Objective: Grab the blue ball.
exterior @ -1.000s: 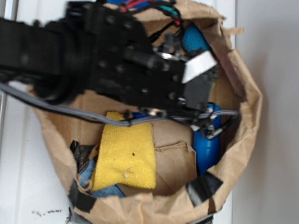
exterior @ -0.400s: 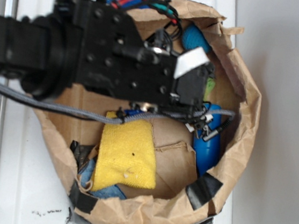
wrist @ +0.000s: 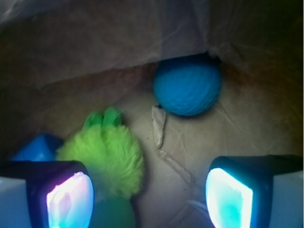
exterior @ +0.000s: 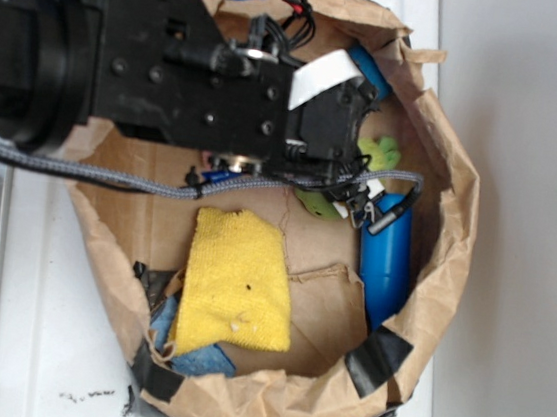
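Two lit fingertips (wrist: 228, 197) of the gripper (wrist: 149, 194) are standing wide apart in the wrist view, and nothing is held between them. Ahead of them, the blue ball (wrist: 187, 85) is sitting on the brown paper floor, close against the far wall of the paper bag (exterior: 446, 238). It is not touching the gripper. A green plush (wrist: 107, 152) is lying just beside the left fingertip, apart from the ball. From above, the black arm (exterior: 174, 66) is reaching into the bag and covering most of the ball (exterior: 367, 66). A yellow cloth (exterior: 235, 279) and a blue cylinder (exterior: 385, 266) are also resting inside.
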`<state>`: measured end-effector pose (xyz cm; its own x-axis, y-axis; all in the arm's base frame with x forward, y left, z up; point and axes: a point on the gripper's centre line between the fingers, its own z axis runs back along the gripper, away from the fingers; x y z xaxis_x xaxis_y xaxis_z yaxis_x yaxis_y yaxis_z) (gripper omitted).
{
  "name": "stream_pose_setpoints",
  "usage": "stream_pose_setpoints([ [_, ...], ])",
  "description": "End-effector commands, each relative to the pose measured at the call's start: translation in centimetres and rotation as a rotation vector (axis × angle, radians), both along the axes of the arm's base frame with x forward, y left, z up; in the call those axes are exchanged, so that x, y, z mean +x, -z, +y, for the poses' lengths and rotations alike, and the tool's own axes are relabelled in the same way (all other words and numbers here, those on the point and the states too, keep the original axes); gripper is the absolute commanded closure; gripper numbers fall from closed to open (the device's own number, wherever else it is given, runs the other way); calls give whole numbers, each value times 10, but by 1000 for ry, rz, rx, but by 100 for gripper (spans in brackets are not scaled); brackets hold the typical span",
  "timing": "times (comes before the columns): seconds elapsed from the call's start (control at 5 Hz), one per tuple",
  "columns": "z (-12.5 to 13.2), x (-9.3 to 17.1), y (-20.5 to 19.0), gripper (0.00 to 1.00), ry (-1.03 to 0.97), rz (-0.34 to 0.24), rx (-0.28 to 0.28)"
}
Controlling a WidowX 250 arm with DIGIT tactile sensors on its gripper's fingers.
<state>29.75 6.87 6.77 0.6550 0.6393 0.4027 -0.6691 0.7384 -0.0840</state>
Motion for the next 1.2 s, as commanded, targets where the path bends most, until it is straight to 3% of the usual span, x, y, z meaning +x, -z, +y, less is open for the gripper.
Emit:
stream_pose_setpoints([
  [0.0, 23, 0, -6, 0, -180, -112, -29],
  [1.0, 27, -4, 1, 0, -201, -126, 5],
])
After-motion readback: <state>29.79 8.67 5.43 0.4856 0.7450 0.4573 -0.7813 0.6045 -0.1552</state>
